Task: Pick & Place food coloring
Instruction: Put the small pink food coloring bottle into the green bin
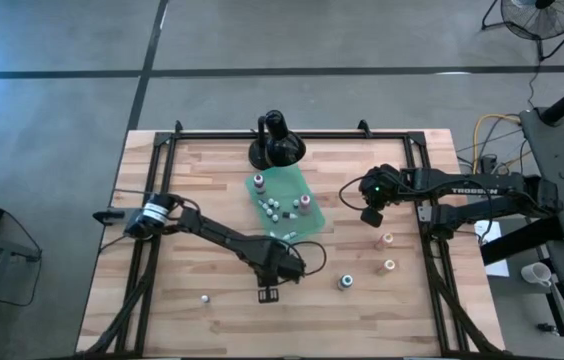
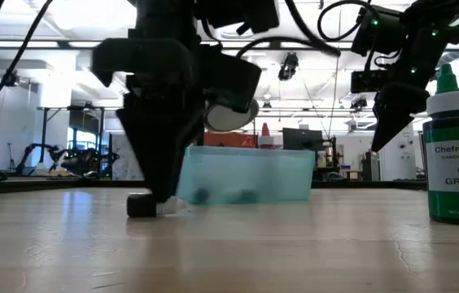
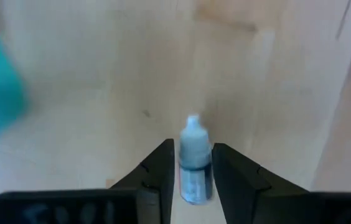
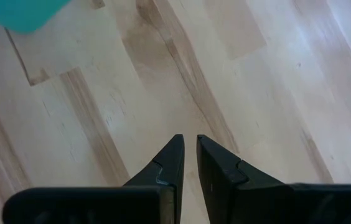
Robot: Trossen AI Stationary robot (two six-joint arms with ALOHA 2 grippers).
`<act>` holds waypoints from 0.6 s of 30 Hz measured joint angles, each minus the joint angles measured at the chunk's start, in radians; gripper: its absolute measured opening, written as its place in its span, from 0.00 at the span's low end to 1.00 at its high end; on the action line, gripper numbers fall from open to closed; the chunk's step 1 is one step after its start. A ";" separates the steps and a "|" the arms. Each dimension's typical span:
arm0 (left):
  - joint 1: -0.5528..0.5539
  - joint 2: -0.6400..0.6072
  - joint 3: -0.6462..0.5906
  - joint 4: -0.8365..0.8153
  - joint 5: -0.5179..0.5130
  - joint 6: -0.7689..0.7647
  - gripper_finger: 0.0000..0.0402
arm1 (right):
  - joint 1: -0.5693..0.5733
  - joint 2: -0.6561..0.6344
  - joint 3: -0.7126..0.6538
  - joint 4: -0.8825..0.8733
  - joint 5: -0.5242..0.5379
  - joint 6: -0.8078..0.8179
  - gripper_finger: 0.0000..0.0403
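While my left gripper (image 3: 193, 171) clamps the blue bottle (image 3: 194, 158) lying sideways (right gripper (image 4: 189, 163) closed, idle), I fear it slipping.

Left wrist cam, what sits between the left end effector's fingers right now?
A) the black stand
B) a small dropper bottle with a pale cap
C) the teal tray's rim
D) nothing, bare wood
B: in the left wrist view a small dropper bottle stands between the two dark fingers of the left end effector, with bare wooden table behind it.
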 joint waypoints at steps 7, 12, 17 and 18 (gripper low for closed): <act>-0.001 -0.036 0.001 0.034 -0.093 0.005 0.21 | 0.000 0.000 -0.003 0.001 0.000 0.000 0.09; -0.012 -0.043 0.000 0.019 -0.096 -0.049 0.21 | 0.000 0.000 -0.007 0.011 0.000 0.000 0.09; -0.013 -0.044 -0.001 0.012 -0.091 -0.349 0.21 | 0.000 0.000 -0.012 0.018 0.000 0.000 0.09; -0.013 -0.049 -0.002 0.012 -0.091 -0.413 0.21 | 0.000 0.000 -0.013 0.017 0.000 0.003 0.09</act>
